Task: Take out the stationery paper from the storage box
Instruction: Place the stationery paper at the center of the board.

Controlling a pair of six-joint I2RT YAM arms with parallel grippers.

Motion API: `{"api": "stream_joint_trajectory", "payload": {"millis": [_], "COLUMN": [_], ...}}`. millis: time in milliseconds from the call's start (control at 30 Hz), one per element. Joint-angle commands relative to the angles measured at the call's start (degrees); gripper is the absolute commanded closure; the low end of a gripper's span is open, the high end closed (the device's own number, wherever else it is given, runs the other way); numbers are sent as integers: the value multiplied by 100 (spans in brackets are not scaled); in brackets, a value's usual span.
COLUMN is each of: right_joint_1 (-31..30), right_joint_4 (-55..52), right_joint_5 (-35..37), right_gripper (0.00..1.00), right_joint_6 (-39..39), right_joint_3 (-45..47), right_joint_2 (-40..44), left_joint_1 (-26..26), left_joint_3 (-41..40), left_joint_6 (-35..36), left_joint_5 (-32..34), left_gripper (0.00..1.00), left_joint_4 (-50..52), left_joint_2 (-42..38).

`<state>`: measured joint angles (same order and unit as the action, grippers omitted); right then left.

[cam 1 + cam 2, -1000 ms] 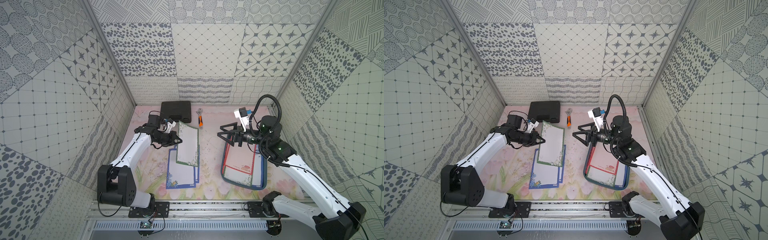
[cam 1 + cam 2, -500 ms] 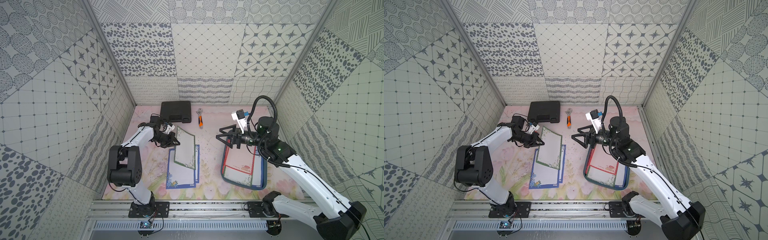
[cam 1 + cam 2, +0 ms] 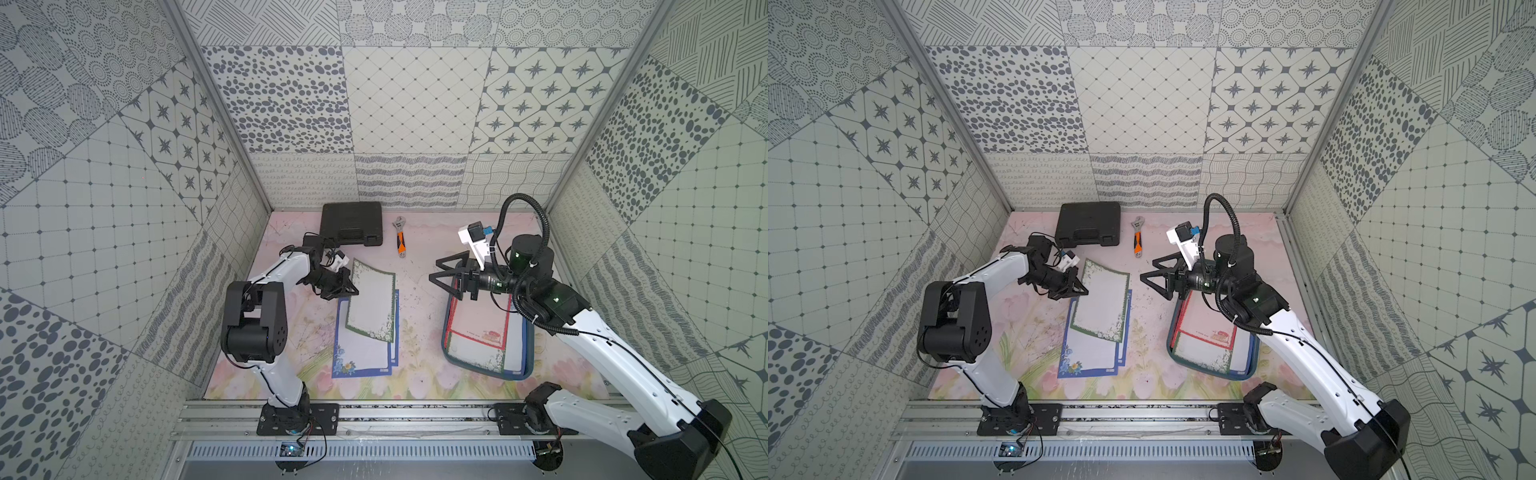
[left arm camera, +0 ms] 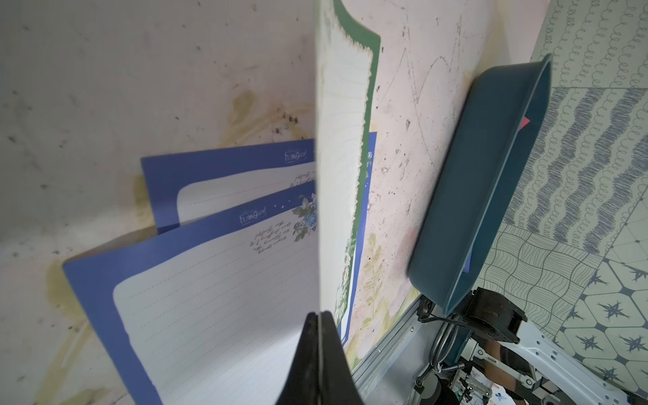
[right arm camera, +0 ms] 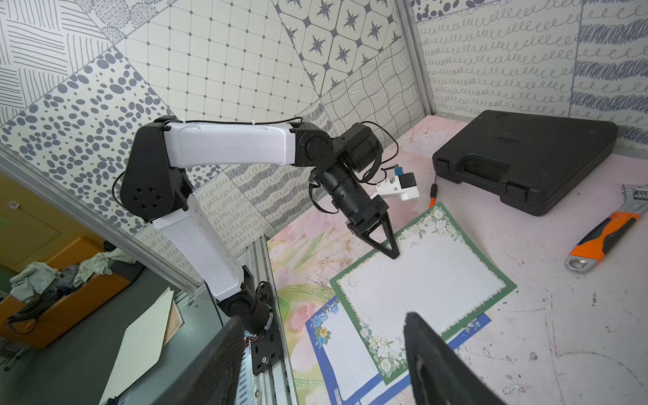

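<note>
— Top views first: what is taken in, from the biggest thing downward?

— A floral table mat (image 3: 419, 299) is seen in both top views, with the left arm (image 3: 286, 266) and the right arm (image 3: 590, 332) stretched over it. The storage box (image 3: 486, 369) lies on the mat's right side. Its far end is covered by the right wrist and cannot be read. A black tool case (image 3: 351, 224) is set against the back wall, with an adjustable wrench (image 3: 400, 241) just beside it.

— Where is the stationery paper (image 3: 371, 303) found?

— Some is in the box: a red-bordered sheet (image 3: 482, 316) lies uppermost, with lower sheets (image 3: 478, 353) showing beneath it. How many are stacked there cannot be told. Outside the box, blue-bordered sheets (image 3: 361, 353) lie flat on the mat, largely overlaid by a green-bordered sheet (image 3: 1100, 301).

— And the pincers?

— The left gripper (image 4: 319, 315) is pressed together on one edge of the green-bordered sheet. That edge is raised, so the sheet is seen almost edge-on in the left wrist view and part of the blue-bordered sheets is hidden behind it. The right gripper (image 3: 433, 270) is held spread, with nothing between its fingers, above the mat just beside the box's far left corner.

— Anything else obscured?

— From the left wrist, only a red corner and a bit of blue are shown over the box wall, and the print on the blue-bordered sheets cannot be read.
</note>
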<state>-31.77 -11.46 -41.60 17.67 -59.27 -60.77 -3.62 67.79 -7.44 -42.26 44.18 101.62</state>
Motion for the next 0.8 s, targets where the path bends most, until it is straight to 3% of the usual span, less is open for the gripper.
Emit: {"api": "stream_joint_trajectory", "payload": {"millis": [0, 433, 767], "right_joint_1": [-49, -74, -83], "right_joint_4": [25, 4, -5], "right_joint_5": [73, 208, 213], "right_gripper": [27, 27, 27], "right_joint_6": [-209, -338, -387], "right_joint_3": [-15, 203, 212], "right_joint_2": [-3, 88, -2], "left_joint_1": [45, 44, 43], "left_joint_3": [33, -10, -11], "left_joint_6": [-145, -547, -627], "left_joint_5": [193, 754, 823], "left_gripper": [100, 99, 86], "left_joint_4": [-21, -271, -297], "left_joint_2": [158, 358, 468]}}
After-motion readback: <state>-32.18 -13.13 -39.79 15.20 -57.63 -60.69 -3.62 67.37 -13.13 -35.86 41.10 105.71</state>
